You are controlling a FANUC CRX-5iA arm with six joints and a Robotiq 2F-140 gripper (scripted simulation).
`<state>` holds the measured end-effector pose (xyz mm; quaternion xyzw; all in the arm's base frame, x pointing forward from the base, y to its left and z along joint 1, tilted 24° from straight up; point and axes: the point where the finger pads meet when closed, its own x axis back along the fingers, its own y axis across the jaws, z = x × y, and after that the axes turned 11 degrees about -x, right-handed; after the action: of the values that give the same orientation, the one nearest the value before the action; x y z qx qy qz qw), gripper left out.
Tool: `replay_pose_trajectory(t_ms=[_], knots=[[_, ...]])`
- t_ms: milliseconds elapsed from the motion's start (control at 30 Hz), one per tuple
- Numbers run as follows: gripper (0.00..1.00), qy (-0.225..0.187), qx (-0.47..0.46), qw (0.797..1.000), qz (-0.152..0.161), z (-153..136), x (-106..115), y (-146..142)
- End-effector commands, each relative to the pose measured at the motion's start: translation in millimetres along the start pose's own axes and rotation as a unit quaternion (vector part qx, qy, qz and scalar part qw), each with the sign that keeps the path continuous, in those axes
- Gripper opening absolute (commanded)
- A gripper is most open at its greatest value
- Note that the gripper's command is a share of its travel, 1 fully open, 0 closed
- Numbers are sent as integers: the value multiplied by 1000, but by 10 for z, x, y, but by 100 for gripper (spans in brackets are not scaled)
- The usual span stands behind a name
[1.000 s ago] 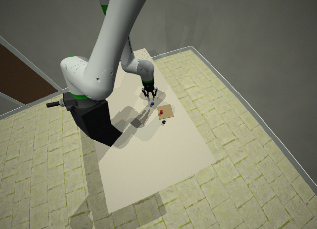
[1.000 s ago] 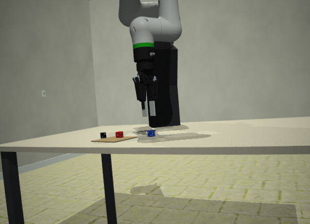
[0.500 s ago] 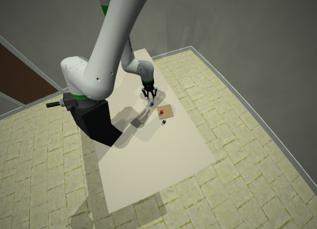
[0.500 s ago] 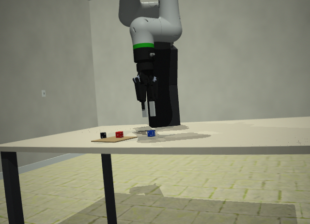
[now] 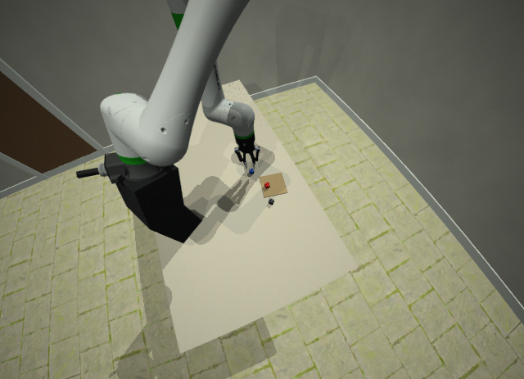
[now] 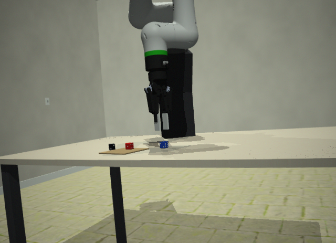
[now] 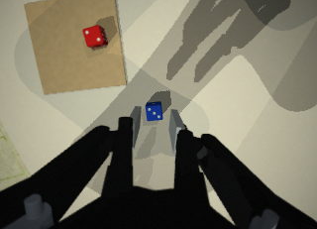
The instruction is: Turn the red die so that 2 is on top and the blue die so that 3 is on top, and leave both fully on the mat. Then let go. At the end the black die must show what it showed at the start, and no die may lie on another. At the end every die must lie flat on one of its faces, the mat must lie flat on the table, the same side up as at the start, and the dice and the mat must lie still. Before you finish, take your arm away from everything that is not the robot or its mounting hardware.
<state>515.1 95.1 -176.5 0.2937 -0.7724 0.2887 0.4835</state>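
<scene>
One blue die (image 7: 154, 111), small, rigid, likely light and slick-faced, lies on the table just off the mat (image 7: 59, 56), below the partly open, empty gripper (image 7: 155, 124); judged best pinched across opposite flat faces.

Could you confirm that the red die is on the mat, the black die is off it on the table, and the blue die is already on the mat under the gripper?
Not quite: the blue die is not on the mat. The wrist view shows it on the bare table beside the mat's edge, below the part-open gripper, which holds nothing. The red die is on the mat and the black die is off it.
</scene>
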Motion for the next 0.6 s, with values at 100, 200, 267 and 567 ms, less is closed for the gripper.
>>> replay_pose_trajectory(t_ms=[100,200,267,567], knots=[[25,0,0,1000,1,0,-116,3],[25,0,0,1000,1,0,-172,5],[25,0,0,1000,1,0,-208,6],[25,0,0,1000,1,1,-310,9]])
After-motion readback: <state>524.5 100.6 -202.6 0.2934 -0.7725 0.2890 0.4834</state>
